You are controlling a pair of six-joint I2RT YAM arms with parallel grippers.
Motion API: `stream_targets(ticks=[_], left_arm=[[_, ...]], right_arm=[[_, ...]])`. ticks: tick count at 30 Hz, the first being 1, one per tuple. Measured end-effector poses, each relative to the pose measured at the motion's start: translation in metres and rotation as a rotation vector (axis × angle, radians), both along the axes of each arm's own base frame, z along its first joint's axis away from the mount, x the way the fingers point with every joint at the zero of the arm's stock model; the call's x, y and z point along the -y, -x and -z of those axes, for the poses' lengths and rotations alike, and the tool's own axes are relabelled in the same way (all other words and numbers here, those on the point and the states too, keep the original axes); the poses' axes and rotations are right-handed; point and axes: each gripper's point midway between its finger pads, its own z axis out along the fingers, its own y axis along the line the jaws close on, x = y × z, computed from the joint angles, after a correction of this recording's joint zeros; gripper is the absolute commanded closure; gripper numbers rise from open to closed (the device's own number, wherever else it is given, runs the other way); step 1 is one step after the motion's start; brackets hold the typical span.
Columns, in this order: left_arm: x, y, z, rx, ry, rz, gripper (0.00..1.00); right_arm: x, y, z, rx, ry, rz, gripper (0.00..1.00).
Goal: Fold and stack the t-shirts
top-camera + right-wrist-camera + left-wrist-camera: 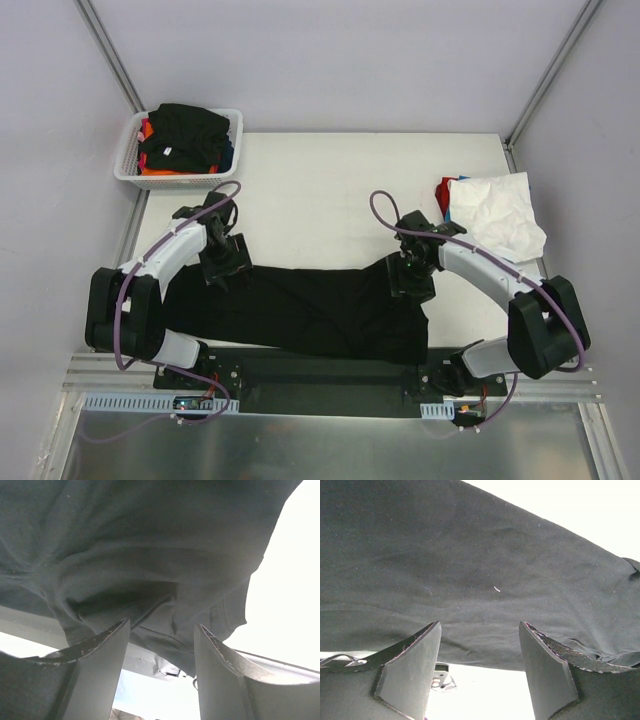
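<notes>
Top external: black t-shirt (320, 315) lay spread along near counter (320, 190) edge. Left claw (222, 262) sat over its far-left edge, right claw (410, 278) over far-right edge. Both were released, gripping nothing. Mid-counter bare beyond; white t-shirt (500, 215) lay at right edge.

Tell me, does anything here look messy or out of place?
The white t-shirt on the right-hand stack lies crumpled, not folded flat. The black t-shirt is wrinkled, and its near-right corner seems to hang over the table edge.
</notes>
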Motion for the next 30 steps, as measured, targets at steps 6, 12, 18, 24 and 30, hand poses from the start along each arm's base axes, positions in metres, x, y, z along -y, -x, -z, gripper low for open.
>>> stream_targets(ticks=[6, 12, 18, 24, 30], left_arm=[[0.001, -0.005, -0.001, -0.007, -0.001, 0.000, 0.36], [0.001, -0.006, -0.001, -0.011, -0.003, 0.000, 0.36], [0.003, -0.008, 0.000, -0.019, -0.004, 0.003, 0.36], [0.005, -0.008, 0.000, -0.018, -0.003, 0.005, 0.36], [0.005, -0.008, 0.000, -0.021, -0.002, -0.009, 0.36]], right_arm=[[-0.006, 0.003, 0.008, -0.020, -0.031, -0.011, 0.43], [-0.010, 0.003, 0.014, -0.041, -0.047, -0.020, 0.53], [-0.015, 0.001, 0.021, -0.058, -0.061, -0.027, 0.64], [-0.016, -0.001, 0.023, -0.055, -0.065, -0.031, 0.73], [-0.016, -0.001, 0.024, -0.052, -0.066, -0.036, 0.85]])
